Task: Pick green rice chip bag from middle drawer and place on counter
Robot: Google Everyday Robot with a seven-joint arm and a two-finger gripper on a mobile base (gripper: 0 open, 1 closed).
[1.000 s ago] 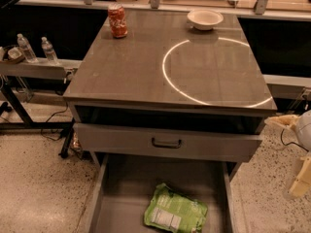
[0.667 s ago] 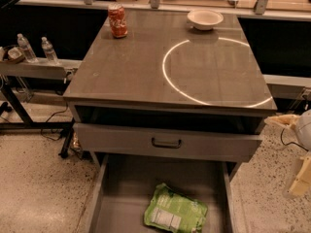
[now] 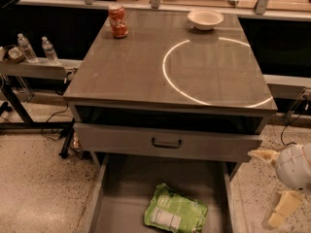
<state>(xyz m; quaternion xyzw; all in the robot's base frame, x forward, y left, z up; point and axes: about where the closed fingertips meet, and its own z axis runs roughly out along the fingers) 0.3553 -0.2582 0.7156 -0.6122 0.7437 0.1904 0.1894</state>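
Gripper (image 3: 262,188) hovers spread, right of the middle drawer (image 3: 124,208).

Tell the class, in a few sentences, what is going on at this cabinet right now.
The robot's gripper hangs low at the right of the cabinet, open and holding nothing. The green bag lies flat on the floor of the pulled-out drawer, untouched and well to the gripper's left. The counter above carries a red can and a white bowl near its far edge. The bag has not yet been picked up.
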